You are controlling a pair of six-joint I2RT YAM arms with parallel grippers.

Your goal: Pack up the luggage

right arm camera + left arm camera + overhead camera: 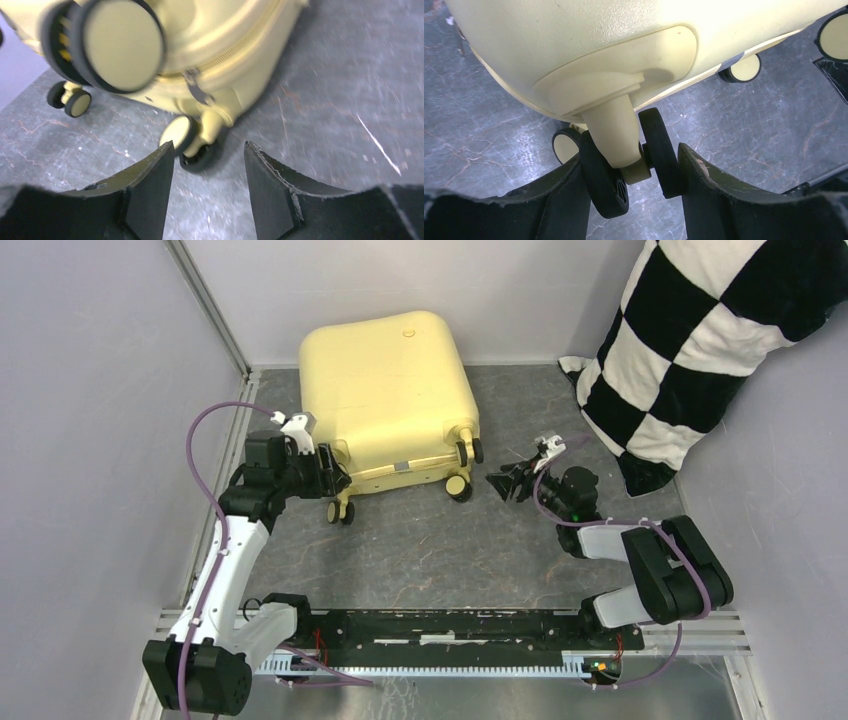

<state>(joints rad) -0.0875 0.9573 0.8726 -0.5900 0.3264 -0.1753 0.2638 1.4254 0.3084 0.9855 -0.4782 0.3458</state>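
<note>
The luggage (pixel 385 390), a pale-yellow hard-shell suitcase, lies closed on its side at the back of the grey floor, its caster wheels towards me. My left gripper (pixel 330 472) is at its near-left corner. In the left wrist view the gripper (pixel 634 175) is shut on a twin black caster (pixel 659 150) under the shell (pixel 574 45), with a finger against each wheel. My right gripper (pixel 510 483) is open and empty, just right of the near-right casters. In the right wrist view the gripper (pixel 209 150) points at a caster (pixel 192 142) below the zip pull (pixel 197 92).
A black-and-white checkered pillow (pixel 700 350) leans in the back right corner. Pale walls close in on the left, back and right. The arms' mounting rail (pixel 450 625) runs along the near edge. Grey floor lies between the suitcase and the rail.
</note>
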